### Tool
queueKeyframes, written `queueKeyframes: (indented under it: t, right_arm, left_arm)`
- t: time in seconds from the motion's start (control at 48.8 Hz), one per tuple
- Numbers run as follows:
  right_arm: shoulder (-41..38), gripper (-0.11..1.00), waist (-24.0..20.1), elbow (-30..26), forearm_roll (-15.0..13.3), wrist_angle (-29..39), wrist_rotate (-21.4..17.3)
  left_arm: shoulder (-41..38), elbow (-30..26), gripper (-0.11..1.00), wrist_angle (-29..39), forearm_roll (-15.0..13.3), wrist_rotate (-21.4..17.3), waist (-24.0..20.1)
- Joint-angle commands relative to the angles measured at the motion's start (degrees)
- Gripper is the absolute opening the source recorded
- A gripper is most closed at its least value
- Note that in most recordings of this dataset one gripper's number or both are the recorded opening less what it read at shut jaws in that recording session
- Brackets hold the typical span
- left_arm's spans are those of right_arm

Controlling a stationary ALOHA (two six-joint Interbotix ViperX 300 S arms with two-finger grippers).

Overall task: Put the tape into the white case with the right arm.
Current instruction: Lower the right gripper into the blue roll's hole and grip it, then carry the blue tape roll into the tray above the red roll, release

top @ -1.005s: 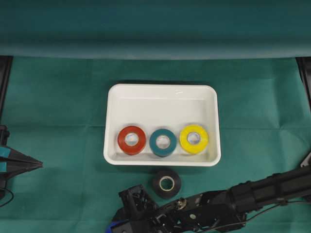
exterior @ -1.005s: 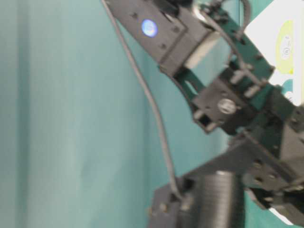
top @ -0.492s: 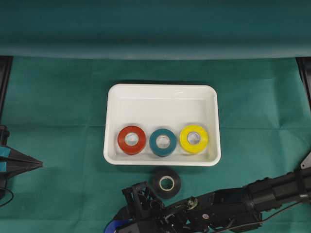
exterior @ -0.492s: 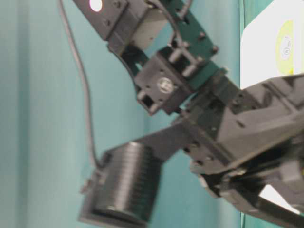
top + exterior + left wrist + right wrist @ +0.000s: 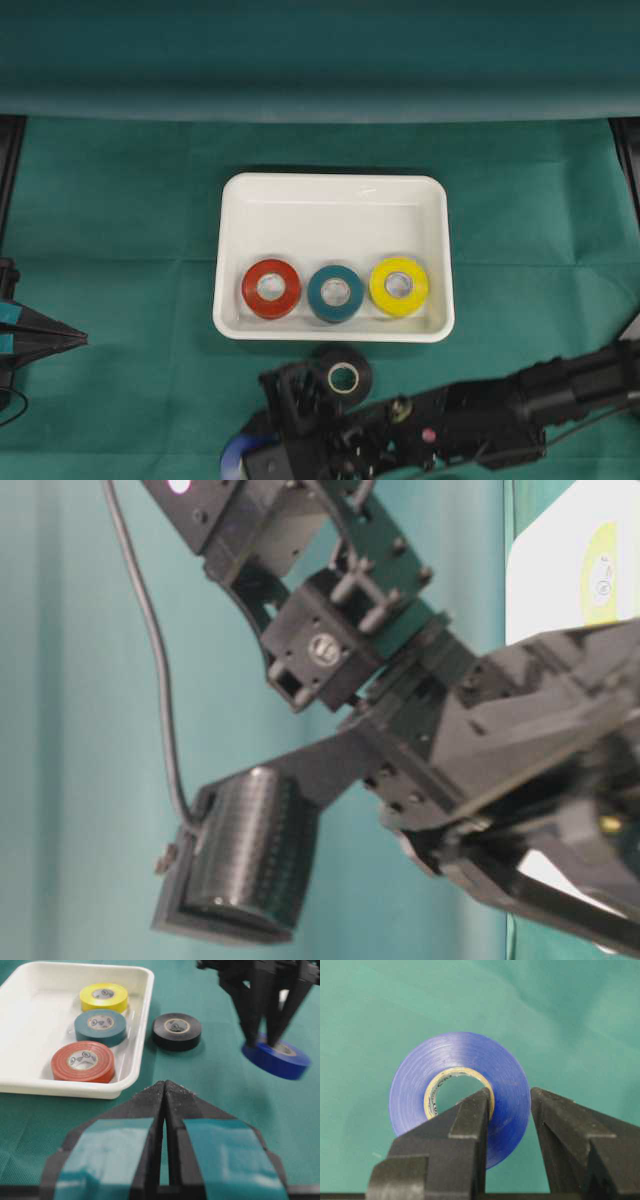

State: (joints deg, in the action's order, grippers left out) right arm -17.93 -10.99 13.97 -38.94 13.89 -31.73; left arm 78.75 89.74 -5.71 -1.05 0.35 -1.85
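Overhead: red, teal and yellow rolls sit in the white case (image 5: 233, 210); a black roll (image 5: 343, 375) waits just outside its near rim. The right gripper (image 5: 245, 458) holds the blue tape (image 5: 232, 462). Left wrist: blue tape is farther from the case than the black roll. Right wrist: fingers (image 5: 472, 1120) pinch the blue ring's wall, one inside the hole, one outside. The lift is under way; the carry remains.

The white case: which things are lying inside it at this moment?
Inside the white case lie three rolls in a row: a red roll, a teal roll and a yellow roll. The floor under each roll is covered.
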Motion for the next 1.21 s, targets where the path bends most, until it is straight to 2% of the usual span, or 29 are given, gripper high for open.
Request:
queueKeyframes:
  t: [0.0, 0.369, 0.738, 0.923, 1.189]
  right_arm:
    - [4.39, 0.01, 2.90, -0.35, -0.53, 2.29, 0.18]
    - [7.73, 0.01, 14.59, 2.37, -3.52, 2.29, 1.14]
    - [7.65, 0.01, 25.75, 4.04, -3.87, -6.15, 1.41]
    - [7.29, 0.01, 28.83, 4.83, -3.87, -7.47, 1.41]
    - [6.77, 0.01, 29.53, 5.27, -3.96, -8.00, 1.58]
  left_arm:
    - [-0.53, -0.62, 0.00, -0.53, -0.09, 0.00, -0.09]
    - [-0.53, -0.62, 0.00, -0.53, -0.09, 0.00, -0.09]
    - [-0.53, -0.62, 0.00, -0.62, -0.09, 0.00, -0.09]
    - [-0.53, -0.62, 0.00, -0.53, -0.09, 0.00, -0.09]
    - [-0.53, -0.62, 0.00, -0.62, -0.09, 0.00, -0.09]
